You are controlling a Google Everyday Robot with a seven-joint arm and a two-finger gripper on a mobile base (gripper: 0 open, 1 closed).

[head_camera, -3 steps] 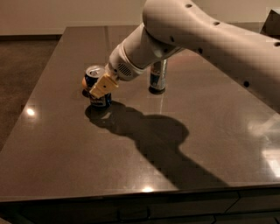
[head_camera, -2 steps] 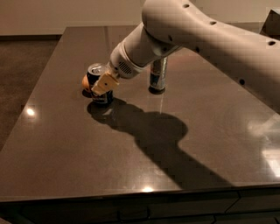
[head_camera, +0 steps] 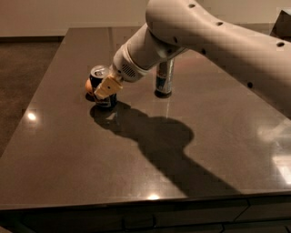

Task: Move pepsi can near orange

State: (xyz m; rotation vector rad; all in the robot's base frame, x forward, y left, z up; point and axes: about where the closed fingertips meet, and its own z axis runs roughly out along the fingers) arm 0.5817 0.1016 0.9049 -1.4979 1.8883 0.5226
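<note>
A dark, glossy counter (head_camera: 204, 150) fills the view, with a pale wall (head_camera: 68, 13) behind it and brown floor (head_camera: 22, 68) off to one side. Near the counter's far corner, on the floor side, we see the pepsi can (head_camera: 97, 78) standing upright, its silver top open to view. The orange (head_camera: 88, 85) sits just beside it on the side away from the arm, so close that the two seem to touch, though we cannot be sure. A taller slim can (head_camera: 163, 82) stands well apart toward the middle of the counter, half hidden behind the arm.

The pale arm (head_camera: 218, 36) reaches in from the upper corner, across the slim can, and slants down to the pepsi can. The tool (head_camera: 108, 87) sits right at that can and covers part of its side. We cannot tell whether it grips the can or has let go. The arm's shadow (head_camera: 159, 136) spreads toward us.

We judge the layout makes sense for the task. The can has been brought in from the arm's side, so the orange stays unpushed on the far side, and the goal looks reached or nearly so.

Against the picture from a second ago, we find almost no change. The can and the orange stand where they stood, and the tool is still at the can, with only a slight shift of the arm.
</note>
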